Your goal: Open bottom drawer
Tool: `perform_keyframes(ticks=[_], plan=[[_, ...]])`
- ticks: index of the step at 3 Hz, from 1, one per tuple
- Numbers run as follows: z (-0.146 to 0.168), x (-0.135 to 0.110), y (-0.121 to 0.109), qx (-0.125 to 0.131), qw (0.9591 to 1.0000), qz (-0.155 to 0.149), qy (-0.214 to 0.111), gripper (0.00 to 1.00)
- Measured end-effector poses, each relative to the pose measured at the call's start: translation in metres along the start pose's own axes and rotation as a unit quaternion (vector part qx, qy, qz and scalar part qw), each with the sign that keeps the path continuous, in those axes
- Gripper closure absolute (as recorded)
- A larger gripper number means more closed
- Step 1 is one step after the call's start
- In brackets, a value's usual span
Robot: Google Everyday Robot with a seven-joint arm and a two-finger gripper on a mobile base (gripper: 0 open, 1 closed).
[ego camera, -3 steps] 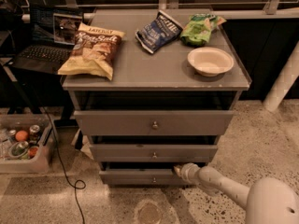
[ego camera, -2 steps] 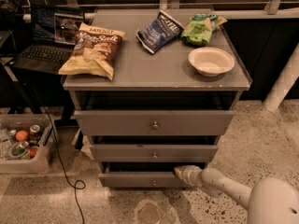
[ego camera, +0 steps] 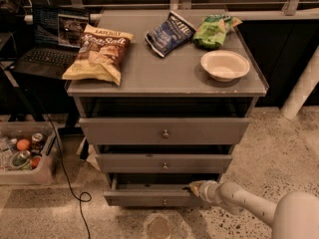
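Observation:
The bottom drawer (ego camera: 144,197) is the lowest grey front of the cabinet, with a small round knob (ego camera: 164,201) at its centre. It stands pulled out a little, with a dark gap showing above its top edge. My gripper (ego camera: 193,187) reaches in from the lower right on a white arm and sits at the right end of the drawer's top edge.
Above are the middle drawer (ego camera: 163,162) and the top drawer (ego camera: 164,131). On the cabinet top (ego camera: 164,73) lie three chip bags and a white bowl (ego camera: 225,64). A bin of cans (ego camera: 22,156) and a cable (ego camera: 65,168) are on the floor to the left. A laptop (ego camera: 50,39) sits behind.
The bottom drawer has slid further out toward the camera, and my gripper has come forward with its right top edge.

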State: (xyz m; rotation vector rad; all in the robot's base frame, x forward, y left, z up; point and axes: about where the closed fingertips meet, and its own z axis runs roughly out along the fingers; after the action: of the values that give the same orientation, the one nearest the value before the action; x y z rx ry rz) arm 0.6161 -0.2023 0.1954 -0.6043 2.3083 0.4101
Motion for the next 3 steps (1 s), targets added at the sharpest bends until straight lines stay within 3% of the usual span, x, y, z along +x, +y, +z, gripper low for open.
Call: perform_keyframes(ticks=[2,3], plan=[[0.026,0.001,0.000,-0.002,0.9996,0.004,0.027,1.00],[0.035,0.017,0.005,-0.016,0.9985,0.008,0.052,1.00]])
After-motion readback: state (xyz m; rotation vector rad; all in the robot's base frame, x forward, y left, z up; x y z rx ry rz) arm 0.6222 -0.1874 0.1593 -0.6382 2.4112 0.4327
